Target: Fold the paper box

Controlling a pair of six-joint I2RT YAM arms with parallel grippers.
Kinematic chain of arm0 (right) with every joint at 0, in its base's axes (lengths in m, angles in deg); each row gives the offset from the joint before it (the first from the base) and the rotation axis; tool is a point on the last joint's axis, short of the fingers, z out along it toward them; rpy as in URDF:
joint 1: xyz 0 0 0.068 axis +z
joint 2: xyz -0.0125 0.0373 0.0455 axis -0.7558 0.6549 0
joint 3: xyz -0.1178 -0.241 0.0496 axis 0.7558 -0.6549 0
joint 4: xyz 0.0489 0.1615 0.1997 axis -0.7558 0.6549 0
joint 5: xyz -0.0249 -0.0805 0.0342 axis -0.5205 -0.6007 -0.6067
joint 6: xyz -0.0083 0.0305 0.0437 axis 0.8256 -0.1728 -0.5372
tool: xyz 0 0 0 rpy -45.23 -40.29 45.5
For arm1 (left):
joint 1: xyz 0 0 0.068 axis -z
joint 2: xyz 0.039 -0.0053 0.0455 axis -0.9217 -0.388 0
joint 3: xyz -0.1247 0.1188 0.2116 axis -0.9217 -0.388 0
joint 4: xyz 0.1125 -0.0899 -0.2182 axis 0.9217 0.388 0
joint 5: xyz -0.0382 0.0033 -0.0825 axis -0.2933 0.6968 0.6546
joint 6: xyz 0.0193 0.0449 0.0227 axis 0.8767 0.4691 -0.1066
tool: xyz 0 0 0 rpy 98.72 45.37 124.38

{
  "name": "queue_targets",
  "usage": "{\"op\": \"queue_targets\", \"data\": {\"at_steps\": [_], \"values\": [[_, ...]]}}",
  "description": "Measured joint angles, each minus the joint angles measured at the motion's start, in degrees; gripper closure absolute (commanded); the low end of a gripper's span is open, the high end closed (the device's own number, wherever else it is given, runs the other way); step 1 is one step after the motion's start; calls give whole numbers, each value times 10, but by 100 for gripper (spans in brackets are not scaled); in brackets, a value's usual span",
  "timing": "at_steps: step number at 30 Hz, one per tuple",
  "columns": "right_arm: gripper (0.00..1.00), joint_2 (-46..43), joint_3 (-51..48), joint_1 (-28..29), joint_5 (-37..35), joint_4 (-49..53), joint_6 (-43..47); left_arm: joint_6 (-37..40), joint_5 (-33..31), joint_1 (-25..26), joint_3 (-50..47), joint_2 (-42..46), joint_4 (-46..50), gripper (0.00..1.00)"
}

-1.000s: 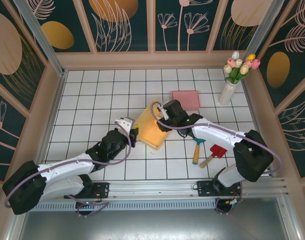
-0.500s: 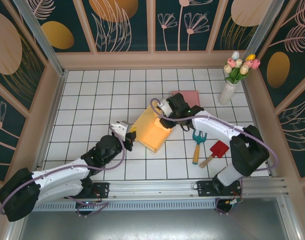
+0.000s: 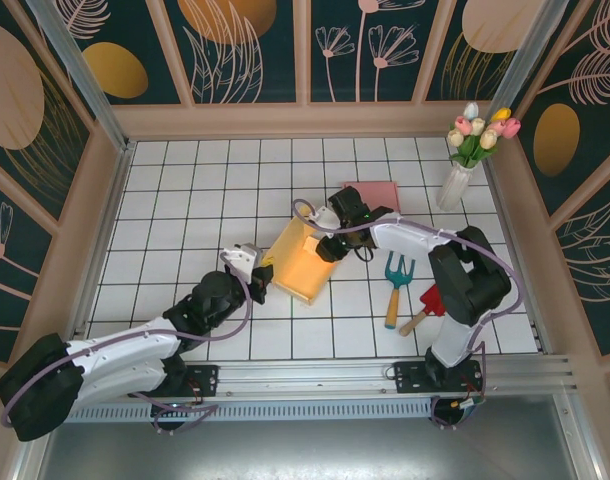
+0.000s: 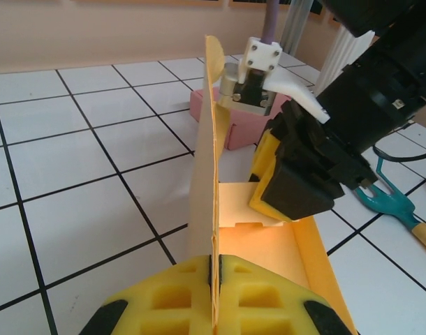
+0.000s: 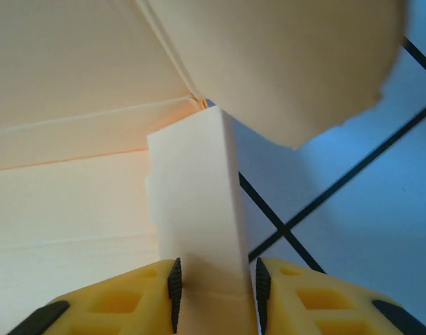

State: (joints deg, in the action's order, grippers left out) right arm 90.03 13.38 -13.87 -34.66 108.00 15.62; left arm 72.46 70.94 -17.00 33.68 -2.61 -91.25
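The yellow paper box (image 3: pixel 303 262) lies partly folded mid-table, with one side wall standing up. My left gripper (image 3: pixel 263 272) is at its near-left end. In the left wrist view that gripper (image 4: pixel 214 269) is shut on the upright side wall (image 4: pixel 207 160), and the box floor (image 4: pixel 269 237) stretches away behind. My right gripper (image 3: pixel 323 245) is at the box's far end, above its end flap (image 4: pixel 241 206). In the right wrist view a pale flap (image 5: pixel 195 202) stands between the jaws of the right gripper (image 5: pixel 214 283). The pads sit close to its two edges, with a sliver of gap on the right.
A pink box (image 3: pixel 372 198) lies just behind the right gripper. A vase of tulips (image 3: pixel 453 185) stands at the back right. A teal hand rake (image 3: pixel 395 285) and a red shovel (image 3: pixel 430 305) lie right of the paper box.
The right gripper has come down at the box's far end and its jaws have narrowed around the flap. The left arm drew back a little, still holding the wall.
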Motion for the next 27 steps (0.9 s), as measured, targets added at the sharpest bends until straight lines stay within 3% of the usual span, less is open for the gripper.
{"op": "queue_targets", "data": {"at_steps": [12, 21, 27], "values": [[72, 1, -49, -4, 26, -83, 36, -43, -26, 0, 7, 0, 16, 100], [86, -31, -126, -9, 20, -134, 80, -98, -58, 0, 13, 27, 66, 98], [87, -33, -131, 32, -76, -164, 116, -114, -60, 0, 14, 29, 76, 99]]}}
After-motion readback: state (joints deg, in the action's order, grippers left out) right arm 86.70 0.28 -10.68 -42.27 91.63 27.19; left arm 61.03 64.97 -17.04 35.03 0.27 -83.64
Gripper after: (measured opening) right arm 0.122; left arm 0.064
